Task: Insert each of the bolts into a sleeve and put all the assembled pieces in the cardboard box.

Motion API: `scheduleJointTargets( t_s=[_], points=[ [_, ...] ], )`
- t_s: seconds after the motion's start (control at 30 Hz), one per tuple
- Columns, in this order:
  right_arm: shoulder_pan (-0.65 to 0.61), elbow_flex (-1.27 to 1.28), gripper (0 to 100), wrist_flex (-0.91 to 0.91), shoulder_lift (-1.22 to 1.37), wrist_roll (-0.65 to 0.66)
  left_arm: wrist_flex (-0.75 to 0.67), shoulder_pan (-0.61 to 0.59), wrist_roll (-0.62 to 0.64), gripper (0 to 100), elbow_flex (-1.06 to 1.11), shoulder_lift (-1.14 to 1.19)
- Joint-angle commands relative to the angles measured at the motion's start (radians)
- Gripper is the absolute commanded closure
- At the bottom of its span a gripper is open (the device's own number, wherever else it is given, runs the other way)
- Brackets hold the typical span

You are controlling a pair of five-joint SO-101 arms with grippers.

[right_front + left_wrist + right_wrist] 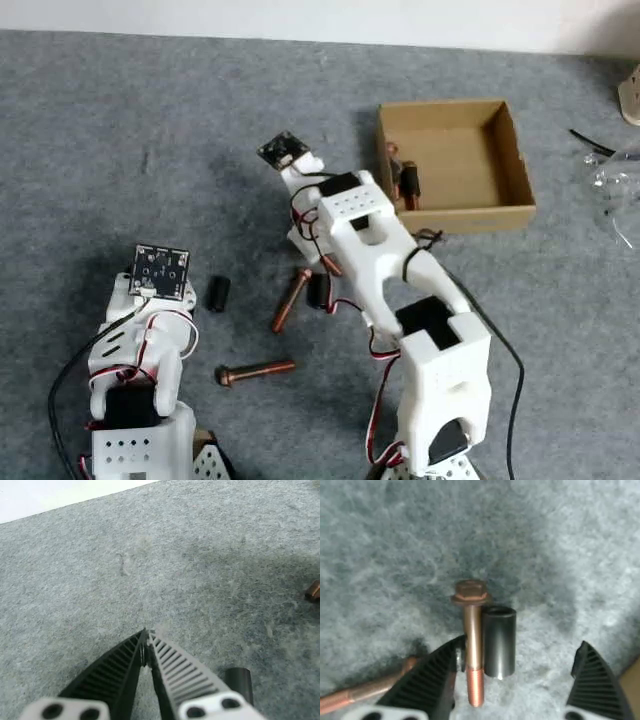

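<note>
Straddling a bolt point(471, 635) and sleeve point(499, 641), right tool point(521, 648) spread; left tool point(148, 635) pressed together; cardboard box point(470, 216) at two o'clock.

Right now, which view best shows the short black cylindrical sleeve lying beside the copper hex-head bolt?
The right wrist view: the short black cylindrical sleeve lies unobstructed beside the copper hex-head bolt. In the high view the right arm partly hides it. The left wrist view's black sleeve is likely a different one.

Copper bolts point(257, 372) lay flat near short black sleeves point(218, 293) around the centre; the open cardboard box point(497, 217) stood at two o'clock.
</note>
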Motion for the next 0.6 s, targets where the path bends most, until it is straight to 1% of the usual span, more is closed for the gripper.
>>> scheduleJointTargets(
  t_s=[0.0, 0.17, 0.33, 0.37, 0.43, 0.53, 0.57],
  points=[
    [0.030, -0.028, 69.5, -0.044, 0.018, 0.002, -0.029, -0.012, -0.002, 99, 0.010, -0.013],
    [0.050, -0.028, 69.5, -0.053, 0.019, 0.000, -0.029, -0.012, -0.002, 99, 0.010, -0.013],
    [0.090, -0.028, 69.8, -0.056, 0.001, -0.078, -0.029, -0.012, -0.002, 99, 0.010, -0.013],
    [0.091, -0.028, 71.2, -0.056, 0.004, -0.083, -0.029, -0.012, -0.002, 99, 0.010, -0.013],
    [0.091, -0.022, 78.5, -0.062, 0.005, -0.081, -0.029, -0.012, -0.002, 99, 0.010, -0.013],
    [0.091, -0.022, 94.4, -0.107, 0.004, -0.087, -0.029, -0.012, -0.002, 99, 0.010, -0.013],
    [0.091, -0.021, 96.4, -0.125, 0.004, -0.087, -0.029, -0.012, -0.002, 99, 0.010, -0.013]
  ],
)
